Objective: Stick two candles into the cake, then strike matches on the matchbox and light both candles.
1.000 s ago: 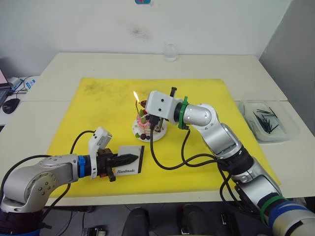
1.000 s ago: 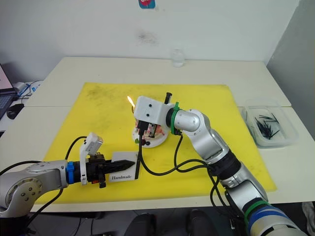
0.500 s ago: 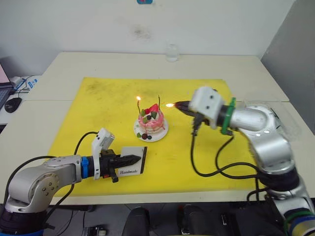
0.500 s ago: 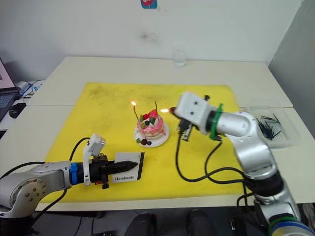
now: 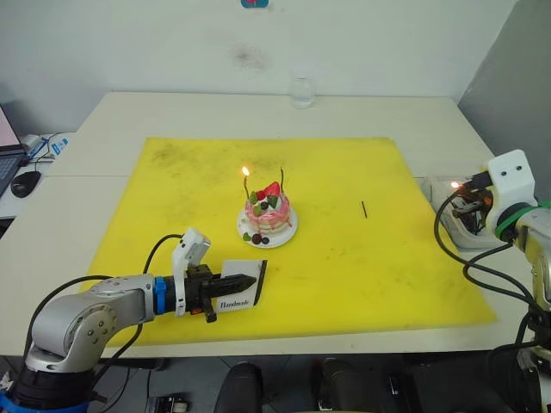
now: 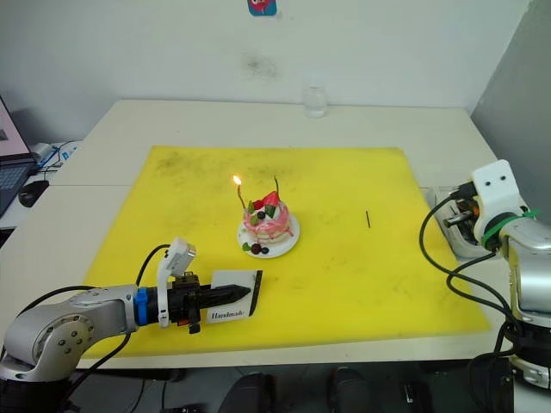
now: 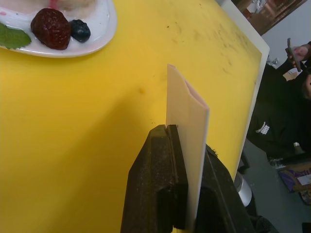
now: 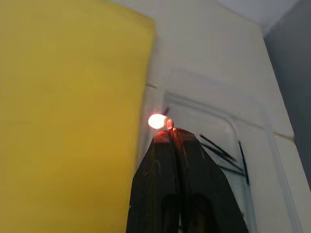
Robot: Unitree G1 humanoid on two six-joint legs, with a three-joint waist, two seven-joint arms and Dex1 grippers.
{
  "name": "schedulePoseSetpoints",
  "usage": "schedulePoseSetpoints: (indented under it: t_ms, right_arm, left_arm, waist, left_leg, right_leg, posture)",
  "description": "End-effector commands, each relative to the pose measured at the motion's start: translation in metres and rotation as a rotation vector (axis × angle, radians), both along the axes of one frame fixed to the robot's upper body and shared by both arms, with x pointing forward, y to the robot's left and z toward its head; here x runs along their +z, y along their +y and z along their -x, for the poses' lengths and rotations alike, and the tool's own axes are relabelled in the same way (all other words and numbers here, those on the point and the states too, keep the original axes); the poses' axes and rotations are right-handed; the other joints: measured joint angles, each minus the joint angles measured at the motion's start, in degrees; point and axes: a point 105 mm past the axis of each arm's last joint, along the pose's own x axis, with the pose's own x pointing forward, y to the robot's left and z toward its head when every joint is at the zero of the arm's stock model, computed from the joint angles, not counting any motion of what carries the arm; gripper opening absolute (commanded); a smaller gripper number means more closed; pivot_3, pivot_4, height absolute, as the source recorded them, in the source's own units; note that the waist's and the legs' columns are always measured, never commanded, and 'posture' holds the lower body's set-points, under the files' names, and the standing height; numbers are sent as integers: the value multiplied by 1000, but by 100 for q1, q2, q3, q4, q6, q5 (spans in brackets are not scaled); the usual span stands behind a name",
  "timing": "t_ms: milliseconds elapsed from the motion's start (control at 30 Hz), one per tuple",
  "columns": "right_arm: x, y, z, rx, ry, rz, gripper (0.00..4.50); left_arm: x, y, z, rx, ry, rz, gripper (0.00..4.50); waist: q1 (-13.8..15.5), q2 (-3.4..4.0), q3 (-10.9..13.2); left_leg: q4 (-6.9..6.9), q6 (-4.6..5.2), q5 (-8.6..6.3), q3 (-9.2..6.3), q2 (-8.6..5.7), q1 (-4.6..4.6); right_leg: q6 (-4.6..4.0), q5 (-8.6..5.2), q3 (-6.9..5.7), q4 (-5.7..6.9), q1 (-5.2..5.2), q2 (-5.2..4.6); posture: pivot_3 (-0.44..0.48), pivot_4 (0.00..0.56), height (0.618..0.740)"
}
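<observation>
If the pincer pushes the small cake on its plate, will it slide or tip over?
Probably it would slide: the cake sits on a small white plate lying flat on the yellow mat. The two thin candles stand tall, so a jolt may tilt them. One carries a flame.

A cream-white table (image 5: 172, 112) carries a large yellow mat (image 5: 189, 198) across its middle. A small clear glass (image 5: 298, 91) stands near its far edge. A clear tray (image 6: 448, 200) of dark sticks sits beside the mat's right edge.

open yellow mat (image 5: 344, 249) right of cake (image 5: 267, 217), 1 stray match (image 5: 364, 209) there, perhaps flat
</observation>
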Motion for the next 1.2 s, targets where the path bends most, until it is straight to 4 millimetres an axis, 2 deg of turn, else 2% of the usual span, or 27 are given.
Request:
schedulePoseSetpoints:
  t_ms: [33, 233, 267, 367, 533, 633, 700, 800, 900, 1000, 1067, 1200]
  right_arm:
    - [16, -22, -1, -99, -54, -50, 16]
    - [6, -35, -2, -159, -19, -119, 16]
    - [4, -36, -2, -171, -16, -130, 205]
    - [1, -38, -3, -189, -17, -157, 987]
    - [4, -39, -4, -195, -45, -154, 2839]
    - [6, -38, -4, -193, -59, -154, 3975]
    - [17, -35, -4, -173, -110, -129, 4492]
    - [43, -10, -4, -29, -227, -100, 4492]
    - [55, 28, 3, 193, -272, -41, 4492]
    - [47, 57, 15, 385, -216, 41, 4492]
    - [37, 72, 23, 477, -170, 28, 4492]
    - [22, 89, 21, 502, -175, 2, 4492]
  left_arm:
    - [-2, -7, 6, -28, 1, 1, 0]
    - [2, 2, 8, -4, 3, -4, 0]
    - [4, 4, 7, 4, 4, 3, 0]
    - [15, 7, 9, 4, 25, 48, 0]
    - [35, 15, 14, -7, 69, 107, 0]
    - [40, 17, 13, -1, 77, 114, 0]
    - [47, 20, 13, 0, 82, 133, 0]
    - [56, 22, 13, 1, 95, 163, 0]
    - [56, 24, 16, 1, 112, 151, 0]
    - [55, 26, 17, 12, 122, 142, 0]
    - [55, 26, 17, 13, 124, 135, 0]
    - [54, 24, 17, 9, 123, 131, 0]
  waist:
    - [-2, 4, -1]
    - [-10, 4, -1]
    - [-11, 4, -1]
    - [-25, 4, -1]
    - [-44, 5, 0]
    - [-44, 5, 0]
    - [-44, 5, 0]
    - [-43, 8, 2]
    - [-44, 11, 3]
    - [-41, 11, 3]
    - [-38, 10, 3]
    - [-42, 10, 3]
  left_leg:
    - [0, 0, 0, 1, -1, 0]
    - [-3, 0, 0, 0, 3, 2]
    - [-3, 0, 0, 0, 4, 1]
    - [-3, 0, 0, 1, 4, 1]
    - [-3, 0, 0, 0, 5, 1]
    - [-3, 0, 0, -2, 4, 2]
    - [-3, 0, 0, -1, 4, 3]
    - [-3, 0, 0, -1, 6, 1]
    - [-6, -1, -1, -1, 7, 2]
    - [-8, -1, -1, -3, 13, 3]
    - [-8, -1, -1, -3, 14, 2]
    - [-5, -1, -1, -2, 16, 6]
  right_leg:
    - [1, 0, 1, 0, -1, 0]
    - [1, 0, 0, 0, -1, 6]
    - [1, -1, 0, 0, -1, 6]
    - [2, -1, 0, 0, -2, 7]
    - [2, -1, -1, 1, -4, 15]
    - [2, -1, -2, 3, -4, 22]
    - [2, -1, -1, 3, -4, 25]
    - [2, -1, -1, 3, -7, 27]
    - [2, -1, -1, 2, -7, 33]
    - [-1, -4, -3, 1, -7, 37]
    - [-2, -4, -4, 0, -7, 36]
    - [-1, -2, -1, 5, -5, 32]
  posture:
    - [0, 150, 740]
    - [0, 150, 740]
    - [0, 150, 740]
    - [0, 150, 740]
    - [0, 150, 740]
    - [0, 150, 740]
    - [0, 150, 740]
    - [0, 150, 740]
    - [0, 150, 740]
    - [0, 150, 740]
    - [0, 150, 740]
    - [0, 150, 740]
